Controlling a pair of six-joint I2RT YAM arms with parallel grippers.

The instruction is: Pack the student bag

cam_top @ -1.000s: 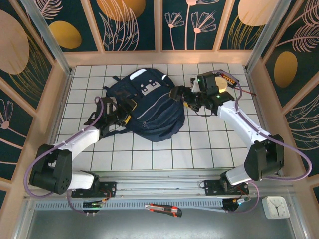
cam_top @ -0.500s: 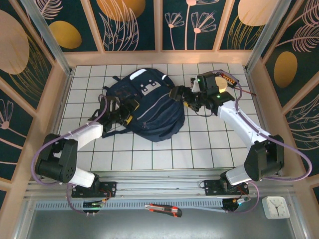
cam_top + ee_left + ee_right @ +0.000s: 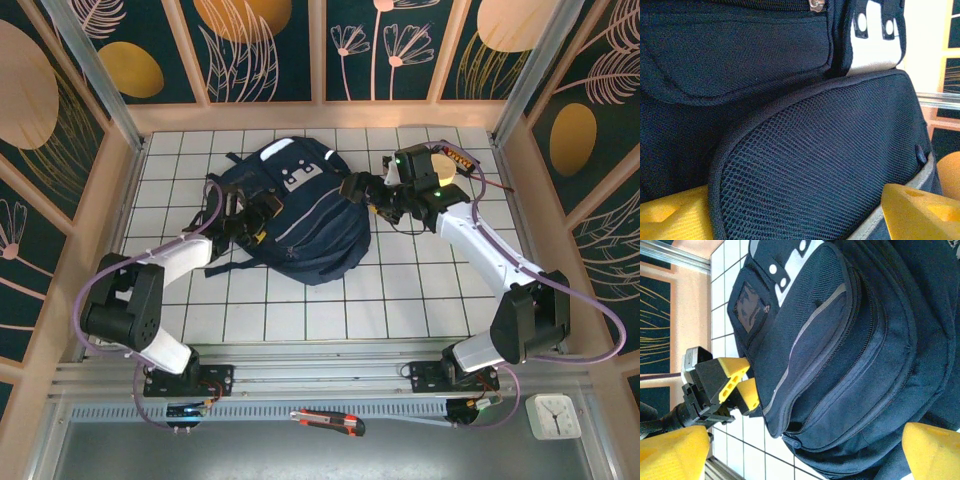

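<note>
Approach of the left claw [image 3: 255, 222] to the student bag [image 3: 300, 215], which lay flat toward the far side of the tiled worktop [image 3: 400, 290], between the two arms. Over the preceding second the left arm had folded inward and carried its claw closer against the bag's left flank. Its fingers stood spread, straddling the mesh side pocket [image 3: 830, 160] without pinching it. The right claw [image 3: 352, 186], also spread wide, had not moved from the bag's right edge. The front pocket's zipper appeared open.
</note>
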